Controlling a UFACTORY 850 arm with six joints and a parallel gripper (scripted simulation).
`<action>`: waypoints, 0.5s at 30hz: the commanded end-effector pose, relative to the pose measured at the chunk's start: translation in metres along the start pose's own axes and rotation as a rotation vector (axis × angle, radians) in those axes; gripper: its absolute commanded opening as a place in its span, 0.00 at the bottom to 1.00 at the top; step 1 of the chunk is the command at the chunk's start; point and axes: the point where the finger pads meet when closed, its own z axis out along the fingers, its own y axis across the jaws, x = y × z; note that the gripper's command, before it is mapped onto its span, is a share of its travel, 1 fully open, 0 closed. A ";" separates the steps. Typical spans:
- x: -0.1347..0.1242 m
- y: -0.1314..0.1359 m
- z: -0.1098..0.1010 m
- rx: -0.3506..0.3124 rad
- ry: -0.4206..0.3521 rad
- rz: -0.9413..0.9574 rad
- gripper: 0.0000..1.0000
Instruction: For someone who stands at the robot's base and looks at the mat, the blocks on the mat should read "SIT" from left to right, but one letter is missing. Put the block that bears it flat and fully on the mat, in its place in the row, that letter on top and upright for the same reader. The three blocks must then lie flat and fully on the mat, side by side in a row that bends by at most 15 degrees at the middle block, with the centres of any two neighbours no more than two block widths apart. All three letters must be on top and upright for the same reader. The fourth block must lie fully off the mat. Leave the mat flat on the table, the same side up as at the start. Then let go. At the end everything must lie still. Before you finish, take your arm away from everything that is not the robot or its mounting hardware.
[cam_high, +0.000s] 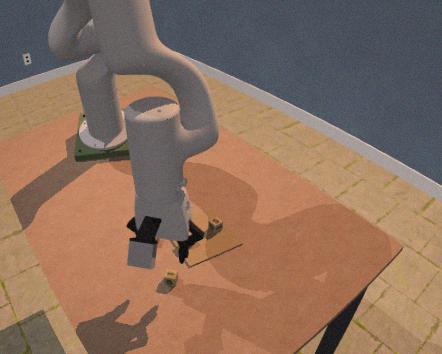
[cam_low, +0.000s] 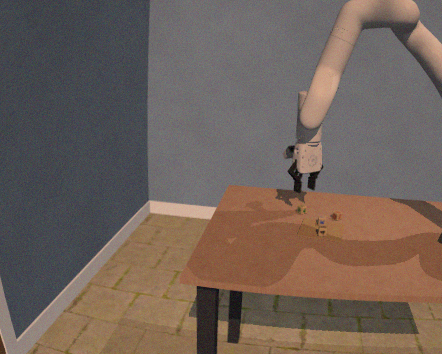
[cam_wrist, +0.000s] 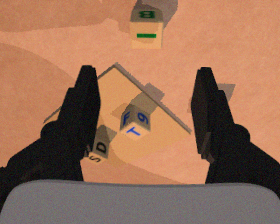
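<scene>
My gripper is partly open and empty, and hangs well above the table. A tan mat lies below it. A block with a blue T stands on the mat and shows between my fingers in the wrist view. A block with a dark letter stands on the mat beside it, partly behind my left finger. A block with green marks lies off the mat, on the bare table past the mat's corner.
A block with red marks lies off the mat on its other side. The brown table ends in an edge near the top camera. The robot base stands at the far end.
</scene>
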 end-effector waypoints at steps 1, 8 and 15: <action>0.001 0.000 0.002 0.001 0.001 0.000 0.63; 0.001 0.000 0.010 0.001 0.001 0.000 0.63; 0.001 0.000 0.018 0.001 0.001 0.000 0.63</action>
